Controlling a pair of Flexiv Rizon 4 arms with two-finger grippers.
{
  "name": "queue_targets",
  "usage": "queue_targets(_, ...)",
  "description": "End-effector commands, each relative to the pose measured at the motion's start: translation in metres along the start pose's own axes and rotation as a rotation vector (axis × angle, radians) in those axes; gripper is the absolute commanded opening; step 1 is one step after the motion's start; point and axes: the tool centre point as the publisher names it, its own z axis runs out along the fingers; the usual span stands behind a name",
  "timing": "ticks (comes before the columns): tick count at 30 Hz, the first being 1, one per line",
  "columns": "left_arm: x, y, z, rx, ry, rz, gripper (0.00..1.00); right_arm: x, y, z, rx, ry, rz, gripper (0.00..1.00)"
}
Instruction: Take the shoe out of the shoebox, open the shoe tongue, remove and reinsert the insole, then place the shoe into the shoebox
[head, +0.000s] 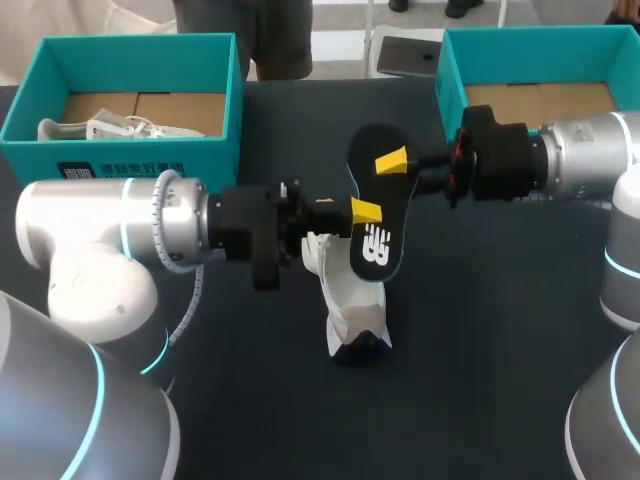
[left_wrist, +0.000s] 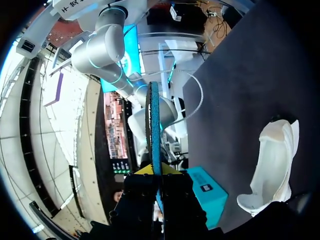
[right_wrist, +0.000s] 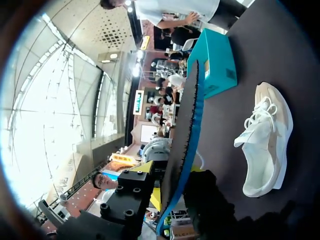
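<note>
Insole's out! The left end effector (head: 365, 211) clenches the black foam insole (head: 380, 248) and the right end effector closes on it above the white sneaker (head: 347, 300) on the dark worktop (head: 480, 350). By my reckoning, reinserting it and boxing the sneaker remain.

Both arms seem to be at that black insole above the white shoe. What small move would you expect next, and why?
Probably the right fingers closing on the insole and the left ones letting it go. The left fingers clamp the insole and the right fingers close on it in the air, clear of the shoe on the table, so it is already out and reinserting it looks next.
</note>
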Motion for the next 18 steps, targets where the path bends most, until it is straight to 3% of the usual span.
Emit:
queue_targets(1, 0.003, 0.003, -0.001, 0.005, 0.003, -0.004, 0.00, 0.000, 0.000, 0.002, -0.002, -0.004, 0.002, 0.00)
queue_targets(10, 0.001, -0.004, -0.008, -0.021, -0.020, -0.057, 0.00, -0.004, 0.002, 0.002, -0.003, -0.009, 0.000, 0.00)
queue_targets(11, -0.001, -0.005, -0.011, -0.027, -0.018, -0.080, 0.06, -0.005, 0.002, 0.002, -0.003, -0.008, 0.001, 0.00)
queue_targets(12, -0.002, -0.005, -0.014, -0.032, -0.024, -0.084, 0.74, -0.007, 0.002, 0.001, -0.004, -0.007, 0.004, 0.00)
queue_targets(13, -0.003, -0.004, -0.018, -0.041, -0.025, -0.086, 1.00, -0.008, 0.002, 0.000, -0.006, -0.005, 0.007, 0.00)
queue_targets(18, -0.002, 0.002, -0.042, -0.061, 0.016, -0.111, 1.00, -0.014, 0.001, -0.004, -0.011, 0.003, 0.021, 0.00)
